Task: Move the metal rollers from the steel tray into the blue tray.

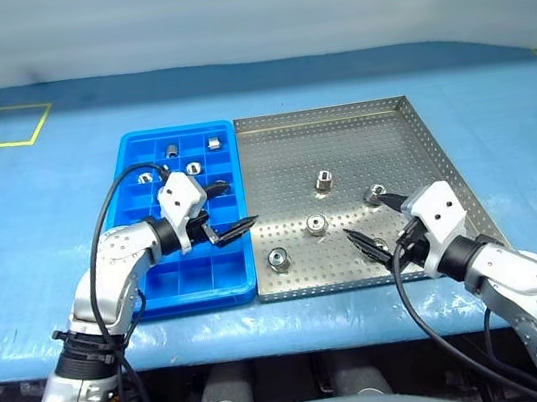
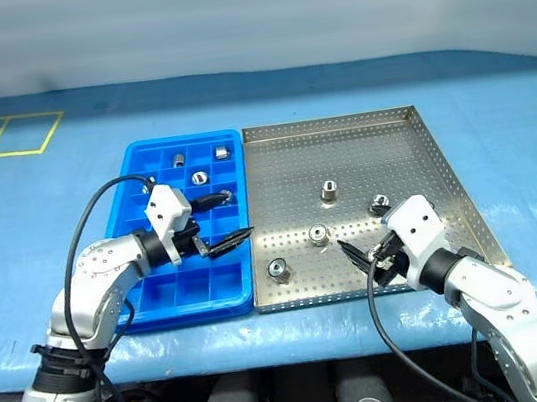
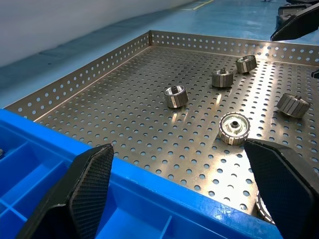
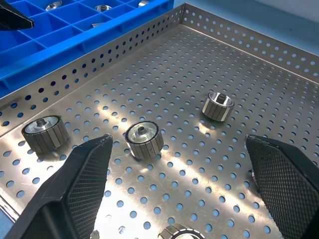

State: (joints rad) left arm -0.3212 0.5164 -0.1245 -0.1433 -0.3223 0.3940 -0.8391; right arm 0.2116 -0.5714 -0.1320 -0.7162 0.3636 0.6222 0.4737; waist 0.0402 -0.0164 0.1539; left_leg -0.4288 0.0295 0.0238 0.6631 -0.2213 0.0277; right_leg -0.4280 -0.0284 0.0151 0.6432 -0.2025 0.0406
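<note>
We work over a table covered with a blue sheet (image 1: 40, 225). On it the large square perforated steel tray (image 1: 339, 130) lies touching the bright blue plastic grid tray (image 1: 134, 181). Our left gripper (image 1: 226, 210) hovers over the blue tray's right edge, our right gripper (image 1: 378, 223) over the steel tray; both have the jaws wide apart and hold nothing. Six small shiny metal rollers (image 1: 315, 223) remain on the steel floor, and five already sit in the far compartments. We judge them solid, hard and slippery; a pinch across the ribbed side looks safest.
</note>
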